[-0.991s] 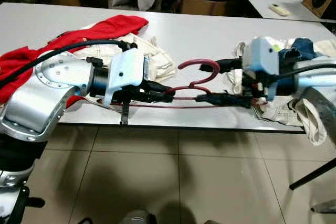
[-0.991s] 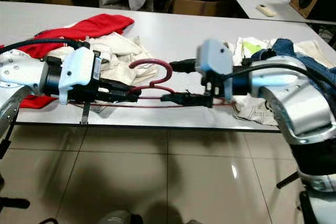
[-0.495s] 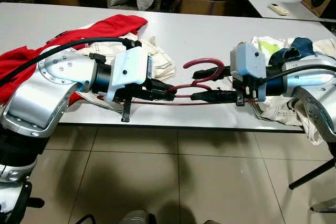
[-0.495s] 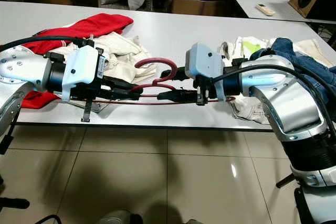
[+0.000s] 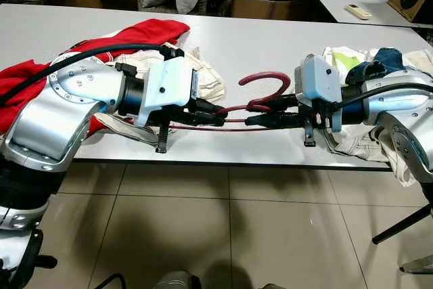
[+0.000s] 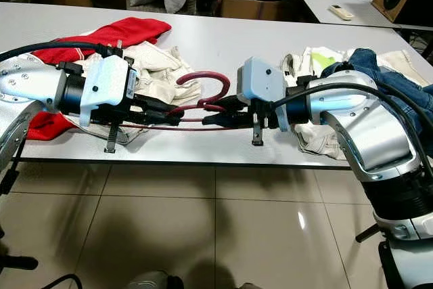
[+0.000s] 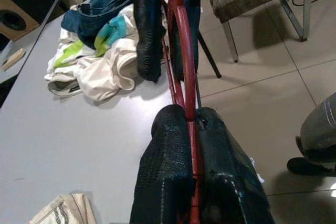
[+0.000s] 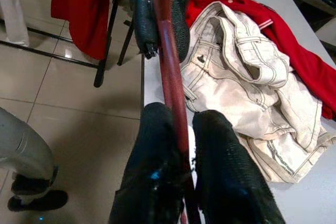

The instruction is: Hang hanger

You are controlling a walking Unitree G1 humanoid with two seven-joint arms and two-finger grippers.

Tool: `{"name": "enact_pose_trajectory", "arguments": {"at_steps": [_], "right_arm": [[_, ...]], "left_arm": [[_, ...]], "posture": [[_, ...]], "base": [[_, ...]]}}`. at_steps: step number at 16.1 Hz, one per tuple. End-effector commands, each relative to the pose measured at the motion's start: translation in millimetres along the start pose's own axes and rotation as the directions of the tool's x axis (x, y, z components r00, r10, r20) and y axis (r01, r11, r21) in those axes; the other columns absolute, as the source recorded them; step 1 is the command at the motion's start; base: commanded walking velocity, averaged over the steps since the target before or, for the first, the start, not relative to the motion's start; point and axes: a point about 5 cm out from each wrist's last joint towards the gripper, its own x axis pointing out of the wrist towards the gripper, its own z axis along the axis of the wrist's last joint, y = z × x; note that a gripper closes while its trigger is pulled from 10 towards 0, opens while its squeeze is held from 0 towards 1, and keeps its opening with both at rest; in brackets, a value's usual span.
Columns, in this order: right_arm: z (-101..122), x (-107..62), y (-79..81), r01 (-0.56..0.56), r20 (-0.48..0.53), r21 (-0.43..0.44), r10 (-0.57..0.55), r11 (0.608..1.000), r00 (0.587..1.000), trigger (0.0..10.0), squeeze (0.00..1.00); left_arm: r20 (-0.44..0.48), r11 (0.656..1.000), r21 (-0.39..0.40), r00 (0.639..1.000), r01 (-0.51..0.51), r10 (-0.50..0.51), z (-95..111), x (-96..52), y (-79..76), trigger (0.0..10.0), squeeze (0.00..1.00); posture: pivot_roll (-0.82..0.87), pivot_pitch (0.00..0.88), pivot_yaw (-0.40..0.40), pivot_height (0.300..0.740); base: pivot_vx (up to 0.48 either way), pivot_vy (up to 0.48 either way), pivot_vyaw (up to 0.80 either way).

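A dark red hanger is held level over the front edge of the white table, hook upward. My left gripper is shut on the hanger's left half, and in the left wrist view the left gripper clamps the thin red bar. My right gripper faces it from the right, shut on the hanger close under the hook. Seen from the right wrist, the right gripper pinches the bar. The two sets of fingertips almost meet.
A red garment and cream trousers lie on the table behind my left arm. A heap of jeans and light clothes lies at the right. Tiled floor is below; a second table with a remote stands behind.
The right gripper's fingers, spread wide before, have come together on the hanger. The hanger has stayed at about the same height and its hook has shifted right.
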Motion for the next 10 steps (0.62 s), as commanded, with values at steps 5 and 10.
{"name": "enact_pose_trajectory", "arguments": {"at_steps": [5, 10], "right_arm": [[-4, -3.9, -3.7, 0.018, -0.024, 0.028, -0.018, 0.999, 1.000, 0.0, 0.00], [-4, -7.6, -1.5, 0.008, -0.021, 0.036, -0.007, 0.999, 1.000, 0.0, 0.00]], "left_arm": [[0.078, 0.999, 0.036, 0.997, 0.008, -0.011, 17, -6.0, 7.6, 10.0, 0.10], [0.181, 1.000, -0.024, 0.983, -0.014, 0.018, 16, -23.4, 12.9, 10.0, 1.00]], "posture": [[0.03, 0.000, -0.017, 0.740], [0.03, 0.000, -0.017, 0.740]], "base": [[0.000, 0.000, 0.00], [0.000, 0.000, 0.00]]}}
